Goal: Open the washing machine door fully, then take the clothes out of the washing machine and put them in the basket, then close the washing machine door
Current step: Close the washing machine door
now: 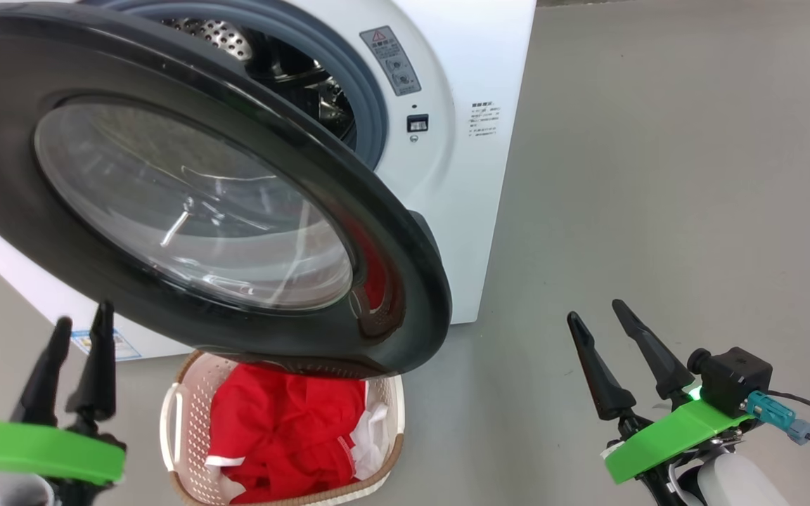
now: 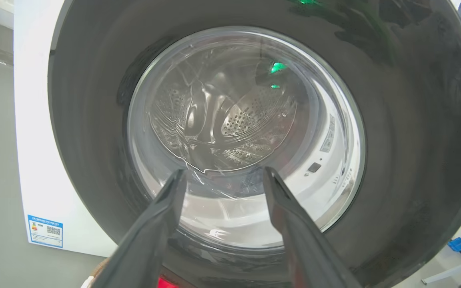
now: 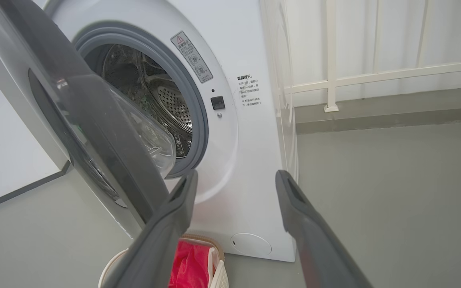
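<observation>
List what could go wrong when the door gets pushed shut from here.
1. The washing machine door hangs partly open over the basket; swinging it may brush the rim or the piled clothes.
2. The left gripper, open, faces the door's glossy, bulging glass; a push there might slip off.
3. A light push may leave the door unlatched.

Red clothes (image 1: pixel 285 436) in basket (image 1: pixel 173 414) below half-open washing machine door (image 1: pixel 166 176)

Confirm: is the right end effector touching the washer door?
Apart. The head view shows bare grey floor between the open right end effector and the door.
</observation>
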Robot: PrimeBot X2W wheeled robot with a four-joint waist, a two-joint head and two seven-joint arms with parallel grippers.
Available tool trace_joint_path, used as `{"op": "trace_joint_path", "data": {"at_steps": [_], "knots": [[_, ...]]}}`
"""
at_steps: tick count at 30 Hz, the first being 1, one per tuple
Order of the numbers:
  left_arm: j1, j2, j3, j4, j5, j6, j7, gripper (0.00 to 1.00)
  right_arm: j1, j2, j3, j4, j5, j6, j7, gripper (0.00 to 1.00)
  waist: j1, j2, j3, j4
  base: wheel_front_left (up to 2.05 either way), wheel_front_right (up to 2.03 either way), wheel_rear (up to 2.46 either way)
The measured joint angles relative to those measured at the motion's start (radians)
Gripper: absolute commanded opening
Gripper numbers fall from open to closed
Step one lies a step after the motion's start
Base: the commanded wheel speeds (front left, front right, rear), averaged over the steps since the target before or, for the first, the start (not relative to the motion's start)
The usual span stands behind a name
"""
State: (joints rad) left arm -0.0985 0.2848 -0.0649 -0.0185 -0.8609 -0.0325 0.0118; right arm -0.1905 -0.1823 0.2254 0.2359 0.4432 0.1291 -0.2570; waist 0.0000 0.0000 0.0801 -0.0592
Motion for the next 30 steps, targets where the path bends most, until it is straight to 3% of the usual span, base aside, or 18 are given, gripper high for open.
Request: {"op": "trace_joint_path", "data": {"at_steps": [15,30], "knots": [[0.079,-0.058,-0.033,0.111,0.161,-0.015,-0.236,1.0,0.0,-0.003,-0.005,-0.004,0.0,0.0,0.0,1.0,-0.0001,0.0,-0.015,0.012,0.0,0.0,0.0],[0.119,-0.136,0.001,0.12,0.313,-0.005,-0.261,1.0,0.0,-0.007,-0.008,-0.009,0.0,0.0,0.0,1.0,0.0,0.0,-0.013,0.015,0.0,0.0,0.0]]}}
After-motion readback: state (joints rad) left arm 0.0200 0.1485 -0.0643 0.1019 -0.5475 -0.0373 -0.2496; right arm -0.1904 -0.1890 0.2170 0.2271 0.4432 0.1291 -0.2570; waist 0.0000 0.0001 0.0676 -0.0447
